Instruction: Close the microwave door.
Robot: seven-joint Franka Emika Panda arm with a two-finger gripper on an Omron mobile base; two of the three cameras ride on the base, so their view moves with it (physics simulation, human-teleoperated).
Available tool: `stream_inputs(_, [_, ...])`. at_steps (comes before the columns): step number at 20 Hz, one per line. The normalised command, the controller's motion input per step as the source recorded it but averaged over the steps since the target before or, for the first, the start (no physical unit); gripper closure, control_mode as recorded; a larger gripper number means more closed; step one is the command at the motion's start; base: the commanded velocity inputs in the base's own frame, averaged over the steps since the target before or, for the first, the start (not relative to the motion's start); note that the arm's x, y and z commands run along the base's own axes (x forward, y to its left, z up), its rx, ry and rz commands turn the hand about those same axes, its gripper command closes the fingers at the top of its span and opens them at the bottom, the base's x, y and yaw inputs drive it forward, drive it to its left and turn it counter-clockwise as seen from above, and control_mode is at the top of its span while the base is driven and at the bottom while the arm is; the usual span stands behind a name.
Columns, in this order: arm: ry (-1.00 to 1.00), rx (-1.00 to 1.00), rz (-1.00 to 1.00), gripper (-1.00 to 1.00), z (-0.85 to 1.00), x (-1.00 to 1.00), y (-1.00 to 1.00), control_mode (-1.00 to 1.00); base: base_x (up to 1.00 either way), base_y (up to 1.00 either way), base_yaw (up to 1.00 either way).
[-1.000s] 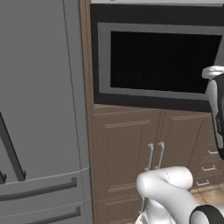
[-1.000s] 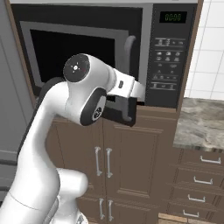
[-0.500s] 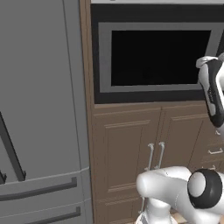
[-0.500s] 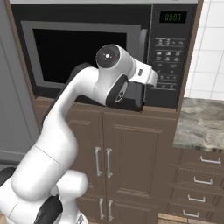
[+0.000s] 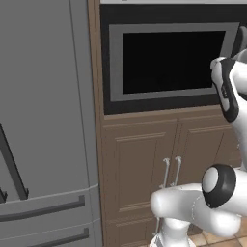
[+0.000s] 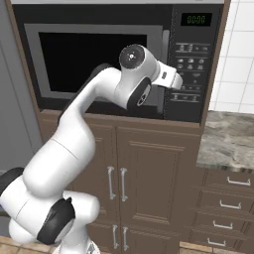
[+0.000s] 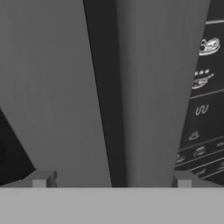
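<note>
The microwave door [image 6: 94, 59] lay nearly flush against the microwave [image 6: 196, 59], built in above the cabinets. At its right edge the bar handle [image 7: 151, 92] stood just ahead of the gripper [image 7: 111, 179], fingers spread apart, holding nothing. A steady, square push should seat it.

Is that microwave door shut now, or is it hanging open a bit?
Shut, or very nearly. The microwave door lies flat in the microwave front, beside the control panel, with no cavity showing.
</note>
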Motion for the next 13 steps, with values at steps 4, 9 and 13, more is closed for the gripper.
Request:
stream_inputs(4, [-0.01, 0.0, 0.0, -1.0, -0.02, 0.44, -0.01, -1.0, 0.0, 0.0, 0.0])
stream_inputs(9, [-0.05, 0.0, 0.0, -1.0, -0.05, 0.28, 0.0, -1.0, 0.0, 0.0, 0.0])
stream_inputs(13, [-0.01, 0.0, 0.0, -1.0, -0.01, 0.07, 0.0, -1.0, 0.0, 0.0, 0.0])
